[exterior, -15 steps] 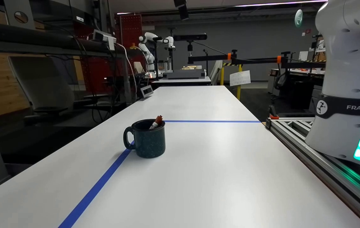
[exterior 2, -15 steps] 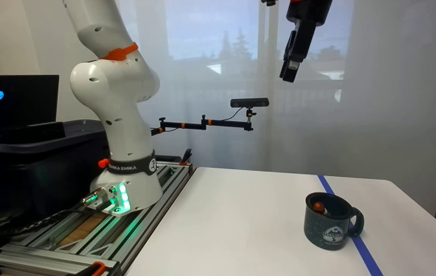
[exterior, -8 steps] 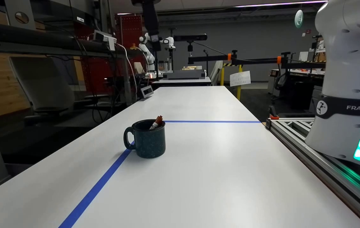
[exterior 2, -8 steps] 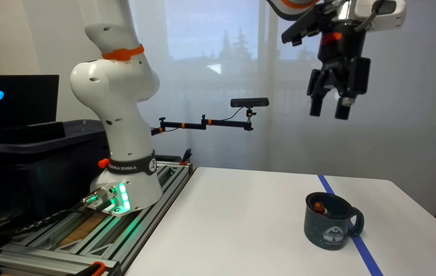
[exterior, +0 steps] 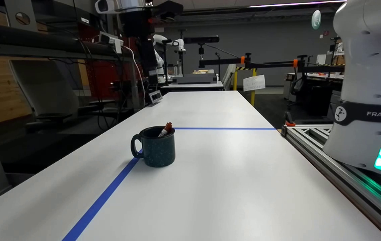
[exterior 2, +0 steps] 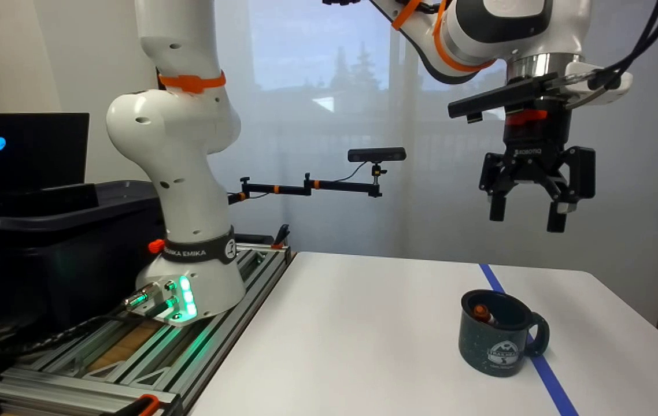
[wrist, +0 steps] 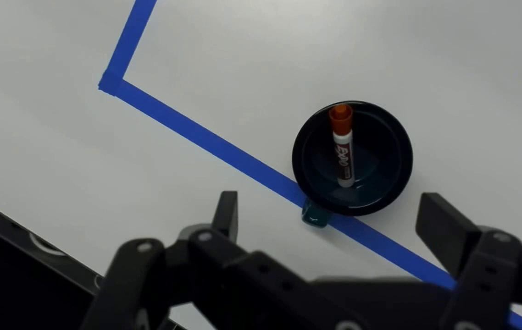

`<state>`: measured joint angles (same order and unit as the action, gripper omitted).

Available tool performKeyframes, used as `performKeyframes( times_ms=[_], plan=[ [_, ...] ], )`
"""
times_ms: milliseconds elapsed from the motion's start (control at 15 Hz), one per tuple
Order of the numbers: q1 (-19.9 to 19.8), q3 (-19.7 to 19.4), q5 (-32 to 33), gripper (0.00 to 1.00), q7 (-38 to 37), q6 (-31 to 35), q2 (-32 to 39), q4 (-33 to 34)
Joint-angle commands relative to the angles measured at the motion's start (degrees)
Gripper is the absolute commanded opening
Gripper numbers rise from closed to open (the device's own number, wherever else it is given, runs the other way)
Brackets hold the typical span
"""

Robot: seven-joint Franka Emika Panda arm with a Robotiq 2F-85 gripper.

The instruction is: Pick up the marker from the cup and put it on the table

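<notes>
1. Location: find marker (wrist: 343,149) inside cup (exterior: 158,150), leaning, tail end down toward the cup floor, orange-red cap (wrist: 341,120) up at the rim and, in an exterior view, slightly above it. Cannot tell whether in contact with the wall.
2. Support: note cup upright on white table (exterior 2: 363,335), handle (exterior: 133,146) over the blue tape line (wrist: 210,141).
3. Hand: note gripper (exterior 2: 527,219) above the table, pointing down, well apart from the cup; fingers (exterior 2: 557,222) spread wide, nothing between.
4. Stage, as judged: approach only. No lift, no placement yet.
5. Handling, as judged: expect light weight, a stiff body, little risk of breakage. Expect a smooth round barrel (wrist: 344,158), prone to roll or slide along the inner wall under an off-centre squeeze.
6. Grip point: take hold across the narrow width, at the lower end of the cap and the adjoining white barrel. Prefer this to cap alone, for fear of pulling it loose.
7. Alignment: in the wrist view, judge the closing direction roughly crosswise to the marker; suitable without much turning.
8. Hazard: beware of clamping the rim along with the cap; likely to drag or tip the cup. Recommend a narrower spread before entering.
</notes>
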<state>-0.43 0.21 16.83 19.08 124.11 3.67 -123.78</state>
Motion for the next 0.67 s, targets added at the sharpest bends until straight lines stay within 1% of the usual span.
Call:
performKeyframes(
  times_ms=[0, 200, 267, 533, 600],
  plan=[
    [-0.31, 0.21, -4.11, 1.0, 6.72, -4.33, 2.45, 3.58],
    [-0.61, 0.3, -6.87, 1.0, 9.08, -7.26, 3.91, 5.18],
    [-0.33, 0.12, -4.47, 1.0, 6.33, -3.94, 2.63, 2.7],
    [-0.49, 0.19, -5.89, 1.0, 7.71, -5.42, 3.66, 3.92],
    [-0.23, -0.02, -4.27, 1.0, 5.42, -5.58, 3.56, 3.86]
  ],
)
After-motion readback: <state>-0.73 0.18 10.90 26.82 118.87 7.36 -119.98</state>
